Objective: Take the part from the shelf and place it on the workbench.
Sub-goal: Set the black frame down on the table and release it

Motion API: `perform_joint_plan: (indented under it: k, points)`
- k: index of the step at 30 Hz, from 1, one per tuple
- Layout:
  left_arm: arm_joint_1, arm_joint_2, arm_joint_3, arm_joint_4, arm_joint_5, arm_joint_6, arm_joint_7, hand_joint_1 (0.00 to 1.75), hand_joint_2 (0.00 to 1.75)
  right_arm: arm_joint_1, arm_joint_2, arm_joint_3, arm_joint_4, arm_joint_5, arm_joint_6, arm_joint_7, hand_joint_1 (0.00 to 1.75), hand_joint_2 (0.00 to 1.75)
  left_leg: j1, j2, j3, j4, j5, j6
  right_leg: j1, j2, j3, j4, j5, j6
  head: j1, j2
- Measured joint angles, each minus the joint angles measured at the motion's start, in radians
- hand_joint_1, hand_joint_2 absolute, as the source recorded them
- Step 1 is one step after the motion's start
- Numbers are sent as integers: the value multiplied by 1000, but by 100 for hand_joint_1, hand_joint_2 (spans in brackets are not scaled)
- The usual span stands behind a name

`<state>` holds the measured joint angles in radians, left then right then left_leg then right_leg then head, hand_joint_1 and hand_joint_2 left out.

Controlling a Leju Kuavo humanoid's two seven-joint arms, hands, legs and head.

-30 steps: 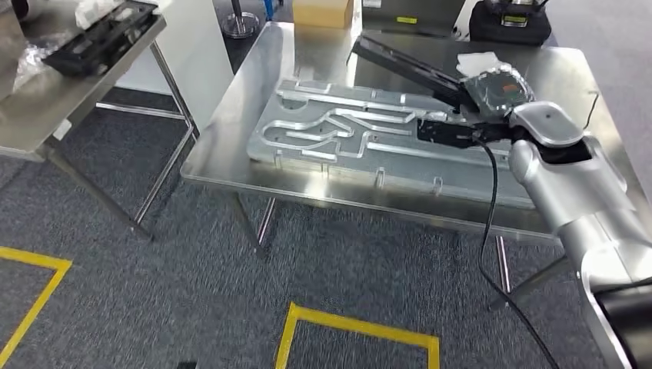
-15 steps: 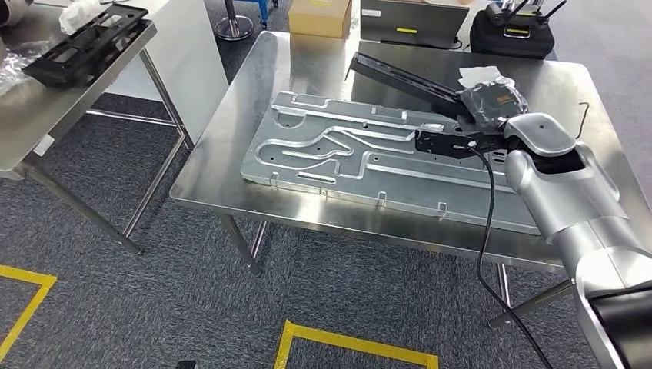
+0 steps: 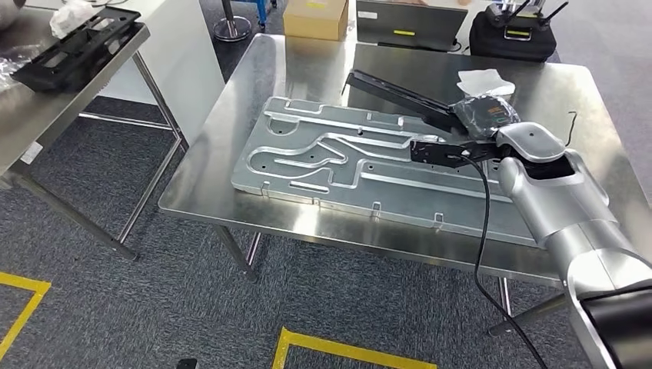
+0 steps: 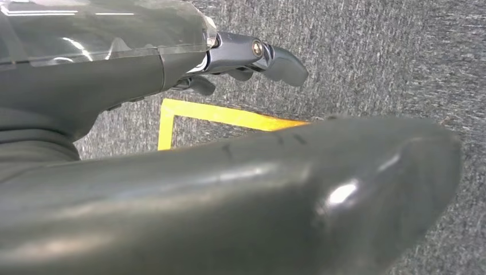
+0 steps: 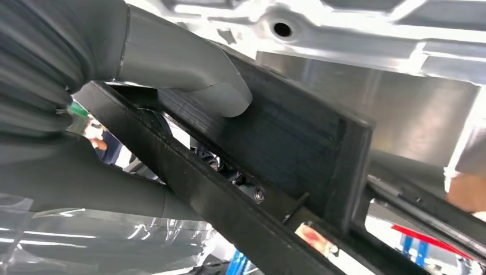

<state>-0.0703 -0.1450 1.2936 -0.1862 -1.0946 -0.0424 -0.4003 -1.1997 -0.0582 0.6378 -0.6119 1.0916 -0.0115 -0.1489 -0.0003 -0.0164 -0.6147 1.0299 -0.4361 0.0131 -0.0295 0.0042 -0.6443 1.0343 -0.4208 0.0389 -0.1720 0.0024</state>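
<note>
The part (image 3: 396, 94) is a long black frame held slanted over the far right of the steel workbench (image 3: 307, 61). My right hand (image 3: 484, 114), wrapped in clear film, grips its near end. In the right wrist view the grey thumb (image 5: 189, 74) presses on the part's flat black bar (image 5: 286, 137), with the large machined aluminium plate (image 3: 307, 154) behind it. That plate lies flat on the workbench under the part. My left hand (image 4: 240, 54) hangs over the carpet with nothing in it and its fingers apart.
A steel side table (image 3: 46, 108) at the left carries another black frame (image 3: 73, 50). A cardboard box (image 3: 314, 17), a black case (image 3: 513, 34) and a white cloth (image 3: 480, 79) sit at the workbench's far side. Yellow tape (image 3: 346, 350) marks the floor in front.
The whole picture has shifted, so the camera has moved. The workbench now sits more squarely in view. My right hand still holds the part over the plate.
</note>
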Motion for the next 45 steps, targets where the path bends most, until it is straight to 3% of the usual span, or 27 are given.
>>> perform_joint_plan:
  k: [8,17,35,36,38,39,40,42,45]
  points:
    - [-4,0,0,0,-1,0,1,0,0,10,53,2,31,42,4,-17,175,175,3,2,4,-5,0,-9,5,2,0,0,-3,-5,0,0]
    - [-5,0,0,0,-2,2,11,0,0,50,119,21,64,85,13,-23,175,175,4,3,3,-5,0,-10,3,1,1,0,-3,-5,0,0]
    - [-5,-6,4,0,5,30,25,0,0,76,178,78,137,145,48,-40,175,175,3,3,4,-5,0,-10,1,1,2,0,-2,-5,0,0]
    - [-5,-6,7,0,6,33,27,0,0,77,182,81,143,147,49,-41,131,175,3,3,4,-5,0,-10,1,1,2,0,-2,-5,0,0]
    - [-6,-7,15,0,14,42,31,0,87,78,191,86,155,149,52,-42,44,175,3,3,4,-5,0,-10,1,1,2,0,-2,-5,0,0]
    - [-7,-7,19,0,17,48,31,0,87,79,196,88,161,150,54,-42,0,175,3,3,4,-5,0,-10,1,1,2,0,-2,-5,0,0]
    - [-7,-8,22,0,20,57,31,0,87,79,202,90,166,152,56,-43,0,175,3,3,4,-5,0,-10,1,2,2,0,-2,-5,0,0]
    - [-7,-8,25,0,21,76,27,0,0,79,214,94,175,156,58,-46,0,175,3,3,4,-5,0,-10,1,2,2,0,-2,-5,0,0]
    - [-7,-8,28,0,29,86,17,0,0,79,230,100,186,159,58,-49,0,175,3,3,4,-5,0,-10,1,2,2,0,-2,-5,0,0]
